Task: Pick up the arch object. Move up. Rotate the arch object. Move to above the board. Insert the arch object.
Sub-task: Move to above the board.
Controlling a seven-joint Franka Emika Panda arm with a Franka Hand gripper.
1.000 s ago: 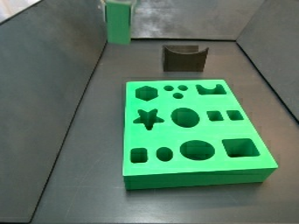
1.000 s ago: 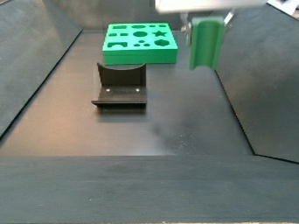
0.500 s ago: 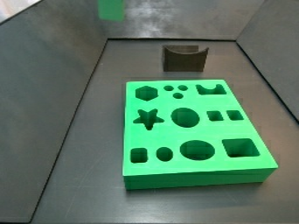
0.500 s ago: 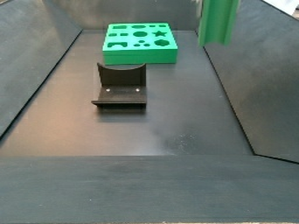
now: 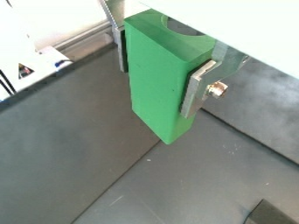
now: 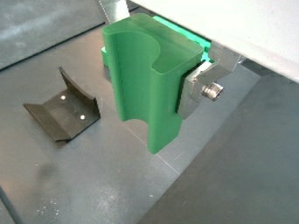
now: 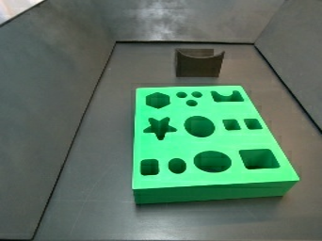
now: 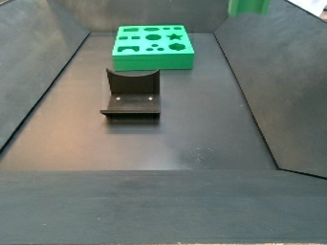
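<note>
High above the floor, claw [image 6: 152,70] grips arch object [image 6: 146,83].

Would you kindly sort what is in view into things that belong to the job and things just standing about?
Belongs to the job:
- the small green arch object, clamped in the gripper, well above the floor
- the large bright green board with cut-out holes

Just standing about:
- the dark L-shaped fixture on the floor

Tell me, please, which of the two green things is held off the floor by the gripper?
The arch object, clamped between the gripper fingers in both wrist views; the board lies flat on the floor.
</note>
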